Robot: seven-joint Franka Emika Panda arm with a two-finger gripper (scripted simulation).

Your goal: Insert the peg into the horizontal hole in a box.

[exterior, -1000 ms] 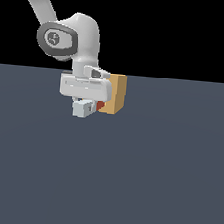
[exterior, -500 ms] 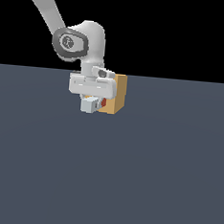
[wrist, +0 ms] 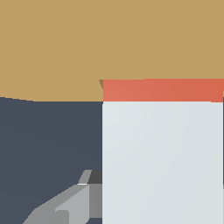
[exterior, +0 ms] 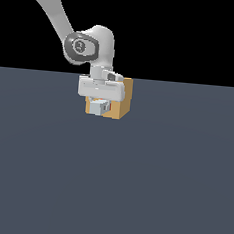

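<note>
While the fingers clasp the peg, its red tip meets the box.

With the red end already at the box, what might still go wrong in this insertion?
1. In the wrist view only a thin strip of the peg's red end shows against the box, and the hole is hidden; a slight misalignment could jam it on the rim.
2. Further pushing might then slide the box, which sits loose on the floor.
3. The tool seems to grip the pale part close to the box, so it may bump the face before the peg is fully in.
</note>
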